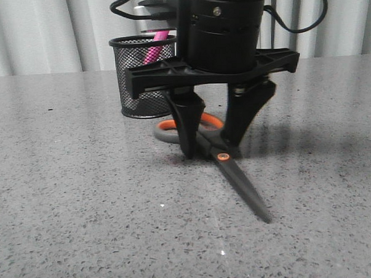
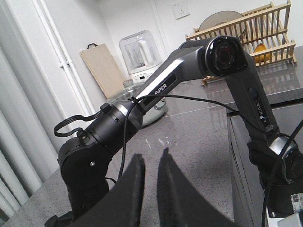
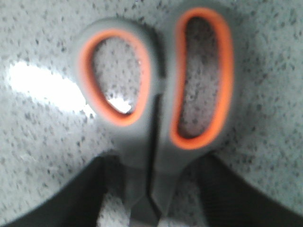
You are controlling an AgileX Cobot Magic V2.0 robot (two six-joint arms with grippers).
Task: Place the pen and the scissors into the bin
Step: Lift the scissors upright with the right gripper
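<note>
The right arm (image 2: 163,82) reads "PiPER" along its link.

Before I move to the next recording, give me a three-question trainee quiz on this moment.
1. True or false: the pen is already standing in the bin.
2. Where do the right gripper's fingers sit on the scissors? A) at the blade tip B) either side, near the pivot, just below the finger loops C) nowhere near them
3. Fill in: the scissors lie flat on the ____.

Key: 1 true. 2 B. 3 table.
</note>
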